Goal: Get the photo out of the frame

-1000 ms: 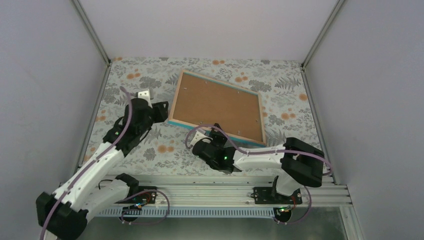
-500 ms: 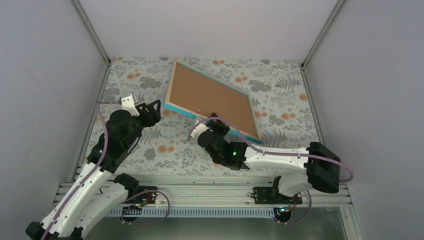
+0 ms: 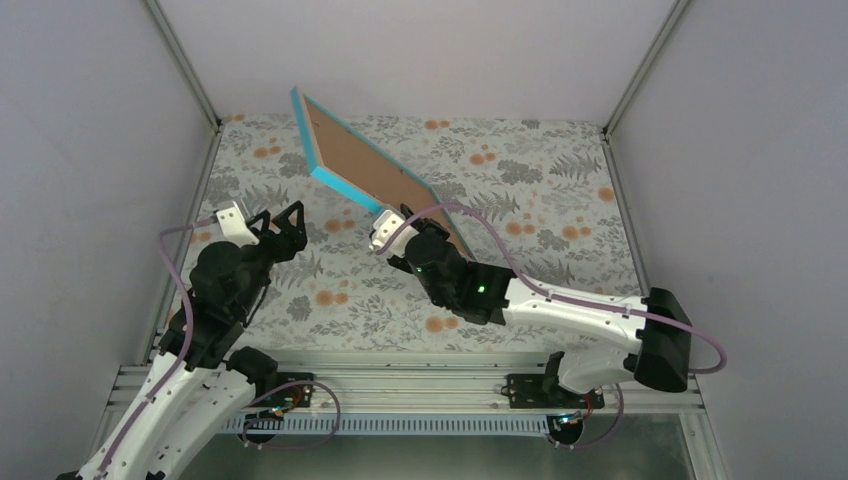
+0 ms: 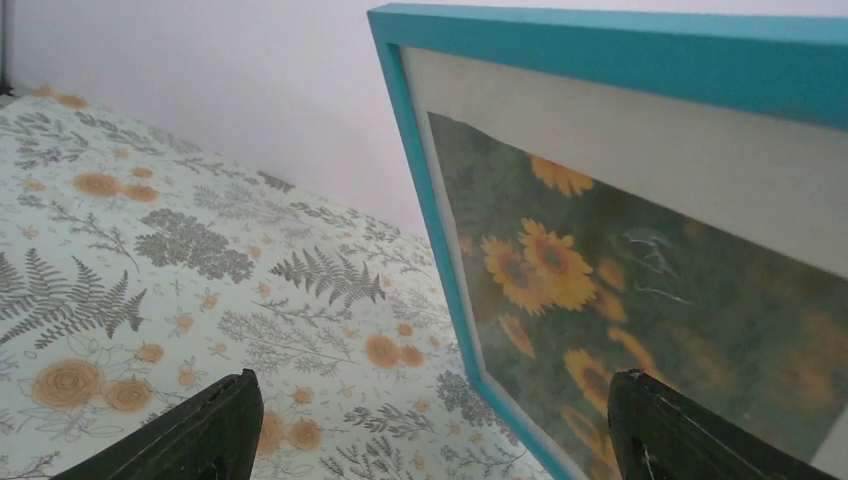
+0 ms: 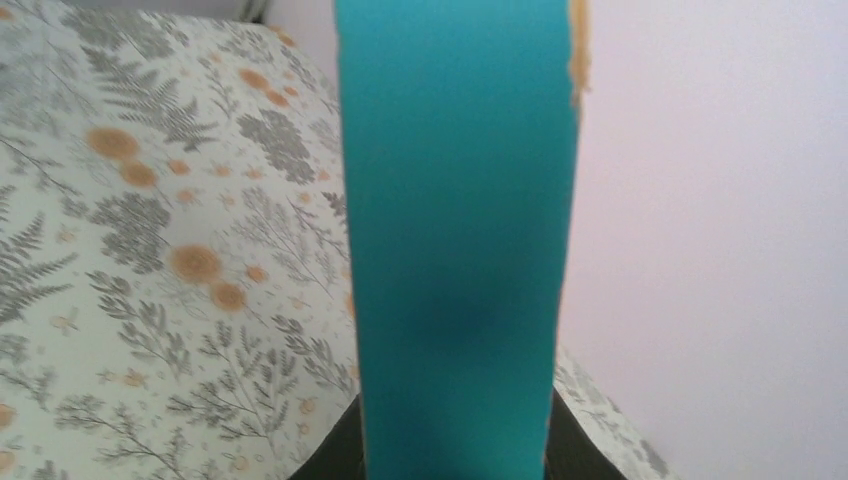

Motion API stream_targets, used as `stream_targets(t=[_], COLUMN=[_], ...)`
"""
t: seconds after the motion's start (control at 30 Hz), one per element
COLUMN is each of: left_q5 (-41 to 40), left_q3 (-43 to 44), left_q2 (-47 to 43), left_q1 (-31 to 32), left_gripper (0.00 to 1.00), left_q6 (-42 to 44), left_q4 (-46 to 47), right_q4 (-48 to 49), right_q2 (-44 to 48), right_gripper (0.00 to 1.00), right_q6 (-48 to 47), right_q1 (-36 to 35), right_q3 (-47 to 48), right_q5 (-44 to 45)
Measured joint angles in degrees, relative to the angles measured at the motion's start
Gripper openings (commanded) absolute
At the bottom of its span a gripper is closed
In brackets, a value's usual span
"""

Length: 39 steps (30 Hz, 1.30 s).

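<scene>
Right gripper (image 5: 452,445) pinches the tilted frame's (image 3: 345,190) edge. Left gripper (image 3: 283,212) gapes empty, facing the photo (image 4: 620,320).

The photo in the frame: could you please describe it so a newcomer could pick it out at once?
Above the floral table, the right tool holds a turquoise frame tilted on edge. On its front face, seen from the left wrist, the photo sits inside a cream mat. It alone shows orange-yellow sunflowers on dark green.
</scene>
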State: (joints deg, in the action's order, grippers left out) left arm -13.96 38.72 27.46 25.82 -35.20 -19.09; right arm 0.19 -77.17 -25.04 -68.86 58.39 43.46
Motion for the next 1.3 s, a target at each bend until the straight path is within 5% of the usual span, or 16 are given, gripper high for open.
stream_targets(t=[0.67,1.3], left_q5=[-4.02,-3.65], left_q3=[-0.61,-0.61], left_q2=[-0.02,3.96], left_q1=[0.0,0.0], left_gripper=[0.9,0.91], left_q6=[0.42,0.46], left_q4=[-1.57,-2.49], right_q4=[-2.91,1.75], right_q2=[8.55,15.78], right_gripper=[0.04,0.04], right_q6=[19.17,58.51], right_q1=[3.15,35.39], right_q3=[1.25,-10.75], right_q5=[-25.2,-62.93])
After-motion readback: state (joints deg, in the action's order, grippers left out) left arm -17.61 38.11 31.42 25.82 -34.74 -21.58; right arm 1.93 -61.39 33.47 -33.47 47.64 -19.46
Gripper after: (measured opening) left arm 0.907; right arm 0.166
